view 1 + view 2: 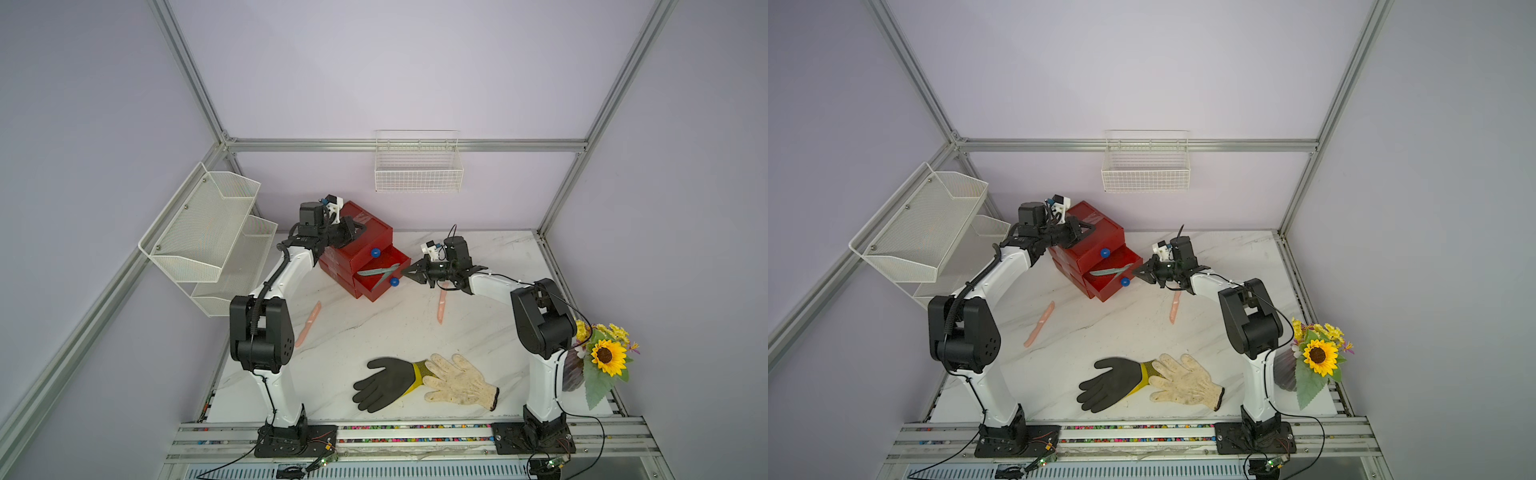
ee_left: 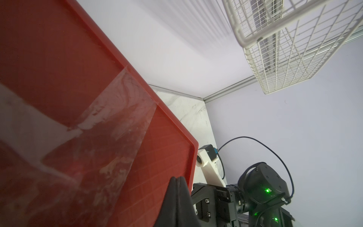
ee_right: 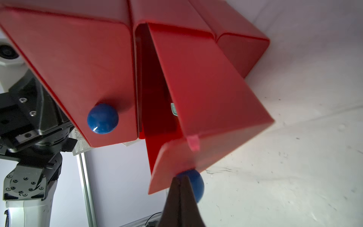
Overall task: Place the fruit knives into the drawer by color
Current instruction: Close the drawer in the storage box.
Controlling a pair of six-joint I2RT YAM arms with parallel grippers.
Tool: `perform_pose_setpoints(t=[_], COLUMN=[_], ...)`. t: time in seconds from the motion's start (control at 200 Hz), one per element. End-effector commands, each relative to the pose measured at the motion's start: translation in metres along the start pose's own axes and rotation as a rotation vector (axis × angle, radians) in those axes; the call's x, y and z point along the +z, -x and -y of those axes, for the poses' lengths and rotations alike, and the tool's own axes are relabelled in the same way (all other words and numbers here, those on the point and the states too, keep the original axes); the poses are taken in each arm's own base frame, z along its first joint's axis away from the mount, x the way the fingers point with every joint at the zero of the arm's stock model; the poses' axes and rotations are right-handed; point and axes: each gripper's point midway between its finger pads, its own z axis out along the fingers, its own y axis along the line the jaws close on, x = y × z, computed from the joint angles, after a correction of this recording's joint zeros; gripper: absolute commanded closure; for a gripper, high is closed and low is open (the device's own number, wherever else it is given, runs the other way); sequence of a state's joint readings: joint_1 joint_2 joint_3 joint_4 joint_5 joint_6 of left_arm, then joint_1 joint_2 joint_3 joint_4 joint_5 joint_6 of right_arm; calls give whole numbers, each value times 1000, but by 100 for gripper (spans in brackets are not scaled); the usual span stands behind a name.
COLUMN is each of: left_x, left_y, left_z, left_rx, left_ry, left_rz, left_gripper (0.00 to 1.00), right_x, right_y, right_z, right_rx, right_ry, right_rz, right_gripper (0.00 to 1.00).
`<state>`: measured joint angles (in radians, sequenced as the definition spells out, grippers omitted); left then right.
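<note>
The red drawer cabinet (image 1: pixel 380 235) stands at the far side of the desk (image 1: pixel 374 332), left of centre. Its middle drawer (image 1: pixel 376 291) is pulled out toward the near right, and two greenish-blue knives (image 1: pixel 376 272) lie crossed inside it. The right pincer (image 1: pixel 404 272) is closed on nothing, its tip just at that drawer's blue knob (image 3: pixel 197 188). The left pincer (image 2: pixel 177 179), also closed and empty, rests on the cabinet's taped top, seemingly to steady it. This looks like the step of pushing the filled drawer shut. A pink knife (image 1: pixel 308 324) lies on the desk near the left arm, and a second pink knife (image 1: pixel 442 306) lies just under the right pincer. No other knives are in view. Next, I judge, the right pincer must press the drawer front straight in while the left keeps the cabinet from sliding; then another drawer has to be opened for the pink pair
</note>
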<state>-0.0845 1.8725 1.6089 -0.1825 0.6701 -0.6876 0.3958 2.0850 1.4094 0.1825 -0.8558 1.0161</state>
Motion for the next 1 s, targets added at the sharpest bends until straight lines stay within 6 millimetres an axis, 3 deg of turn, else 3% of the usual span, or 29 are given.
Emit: perform_pose_setpoints(t=[0.0, 0.24, 0.49, 0.655, 0.855, 0.9, 0.95, 0.995], left_x=[1, 4, 5, 6, 8, 8, 9, 9], left_y=[-17, -25, -31, -33, -31, -30, -30, -30], left_z=[-35, -40, -43, -44, -44, -44, -45, -45], left_rx=[-78, -102, -118, -125, -127, -130, -133, -134], left_ry=[70, 62, 54, 50, 44, 43, 42, 41], left_rz=[-45, -62, -70, -74, -70, -70, -70, -68], left_gripper=[100, 100, 100, 100, 100, 100, 100, 100], right_x=[25, 64, 85, 71, 40, 39, 41, 43], right_y=[6, 27, 42, 35, 5, -2, -7, -9], right_z=[-18, -37, -40, -46, -24, -15, -6, 0], right_rx=[-35, -41, 16, -1, 47, 79, 108, 132], right_ry=[61, 130, 202, 215, 201, 207, 212, 212], right_rz=[-13, -31, -38, -15, 63, 54, 39, 30], right_gripper=[100, 100, 100, 100, 100, 79, 49, 32])
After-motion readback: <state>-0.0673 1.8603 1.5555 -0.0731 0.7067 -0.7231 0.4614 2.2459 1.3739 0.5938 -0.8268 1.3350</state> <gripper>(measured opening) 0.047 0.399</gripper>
